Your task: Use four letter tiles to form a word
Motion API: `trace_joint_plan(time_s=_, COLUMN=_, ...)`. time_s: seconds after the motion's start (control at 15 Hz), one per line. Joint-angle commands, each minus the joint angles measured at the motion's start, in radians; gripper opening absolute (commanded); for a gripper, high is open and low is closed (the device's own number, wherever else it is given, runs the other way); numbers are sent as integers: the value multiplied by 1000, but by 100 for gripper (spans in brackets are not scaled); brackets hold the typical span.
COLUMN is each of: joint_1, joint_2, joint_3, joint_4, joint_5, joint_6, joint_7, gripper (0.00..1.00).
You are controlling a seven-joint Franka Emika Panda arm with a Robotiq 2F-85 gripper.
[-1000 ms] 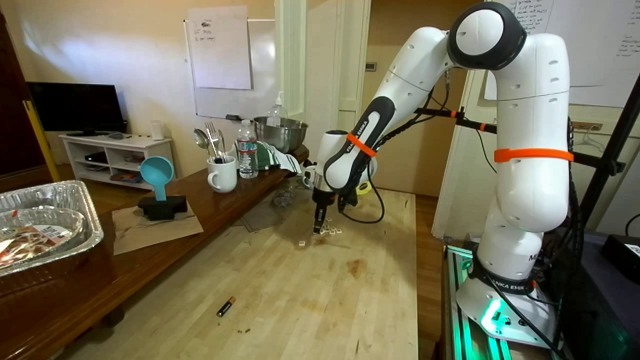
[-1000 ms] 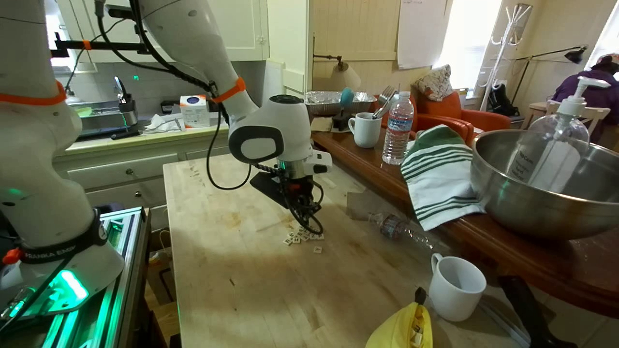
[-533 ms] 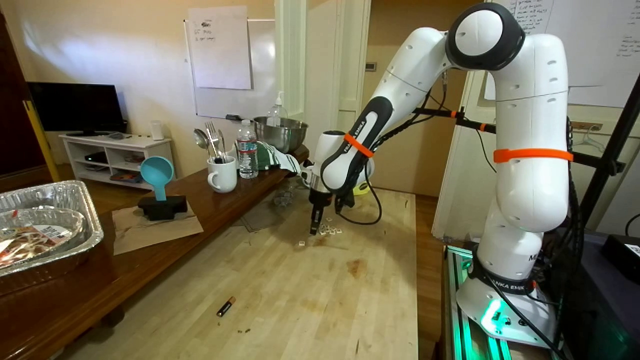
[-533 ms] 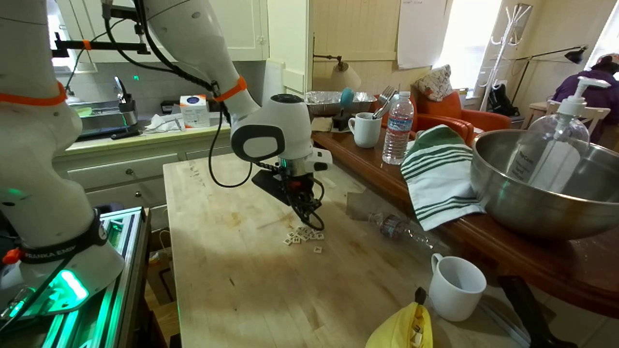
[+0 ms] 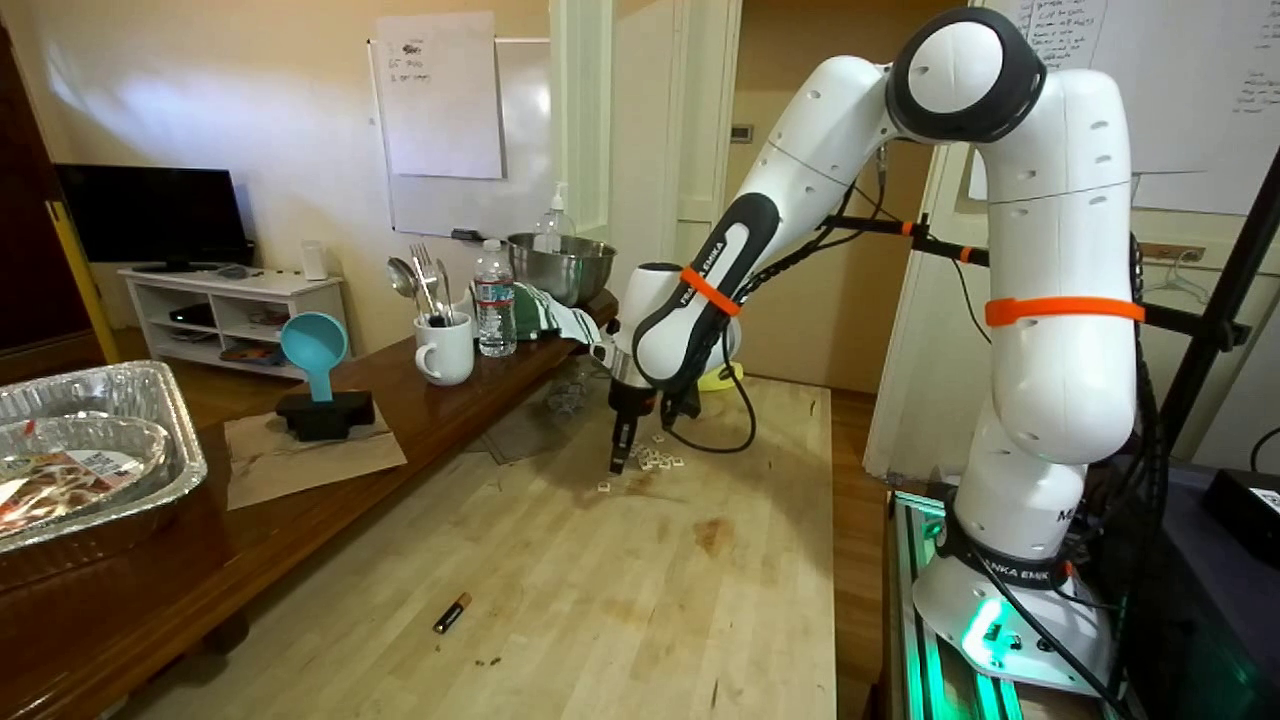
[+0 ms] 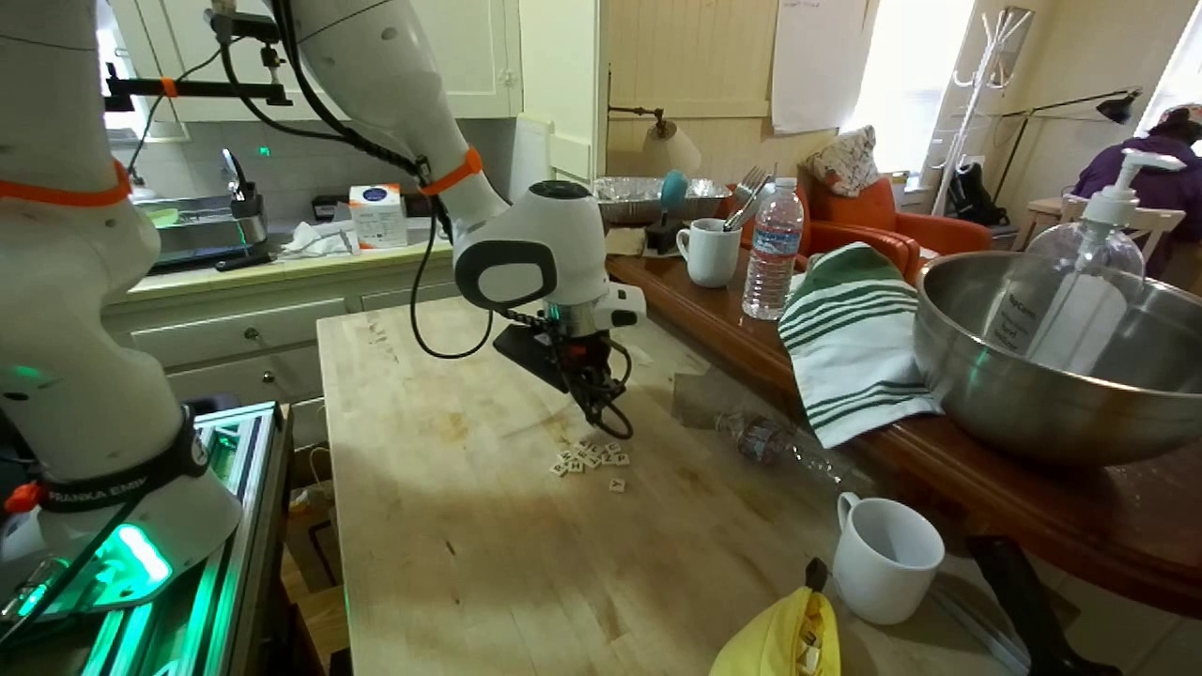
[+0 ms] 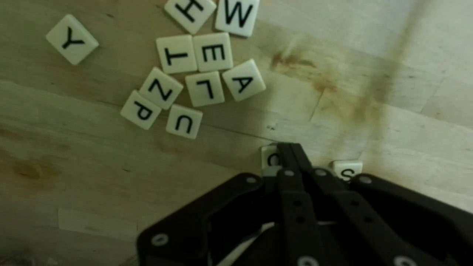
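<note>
Small cream letter tiles lie on the wooden table (image 5: 620,610). In the wrist view the tiles T (image 7: 176,54), E (image 7: 213,51), L (image 7: 204,88) and A (image 7: 244,79) sit close together, with Z (image 7: 161,88), P (image 7: 140,109) and U (image 7: 184,121) beside them. H (image 7: 190,13) and W (image 7: 237,16) are at the top edge; Y (image 7: 72,39) lies apart. My gripper (image 7: 290,145) is shut and empty, and covers part of a C- or O-like tile (image 7: 268,155) and S (image 7: 347,168). The cluster (image 6: 590,457) shows below the gripper (image 6: 597,421) in an exterior view.
A battery (image 5: 452,612) lies on the table. A white mug (image 6: 887,559), a yellow pouch (image 6: 779,643), a crushed clear bottle (image 6: 765,441) and a black handle (image 6: 1033,601) are also there. A raised brown counter (image 5: 370,420) runs along one side.
My gripper has moved left in one exterior view, uncovering more of the cluster in another. It stays shut. The tiles show no clear movement.
</note>
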Motion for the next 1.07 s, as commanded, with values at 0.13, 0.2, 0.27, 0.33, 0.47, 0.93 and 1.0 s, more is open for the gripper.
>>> trace_joint_plan(time_s=0.13, joint_1=-23, joint_2=40, joint_3=40, joint_4=18, joint_5=36, joint_6=11, joint_7=-25, gripper=0)
trace_joint_plan(time_s=0.2, joint_1=-22, joint_2=40, joint_3=42, joint_4=17, joint_5=37, joint_6=10, joint_7=-24, gripper=0)
trace_joint_plan(time_s=0.27, joint_1=-22, joint_2=40, joint_3=44, joint_4=17, joint_5=36, joint_6=10, joint_7=-23, gripper=0)
trace_joint_plan(time_s=0.33, joint_1=-20, joint_2=41, joint_3=44, joint_4=16, joint_5=33, joint_6=10, joint_7=-22, gripper=0)
trace_joint_plan(time_s=0.47, joint_1=-20, joint_2=41, joint_3=47, joint_4=15, joint_5=35, joint_6=11, joint_7=-21, gripper=0)
trace_joint_plan(time_s=0.93, joint_1=-21, joint_2=45, joint_3=66, joint_4=21, joint_5=53, joint_6=7, joint_7=-23, gripper=0)
trace_joint_plan(time_s=1.0, joint_1=-23, joint_2=46, joint_3=70, joint_4=22, joint_5=56, joint_6=3, joint_7=-26, gripper=0)
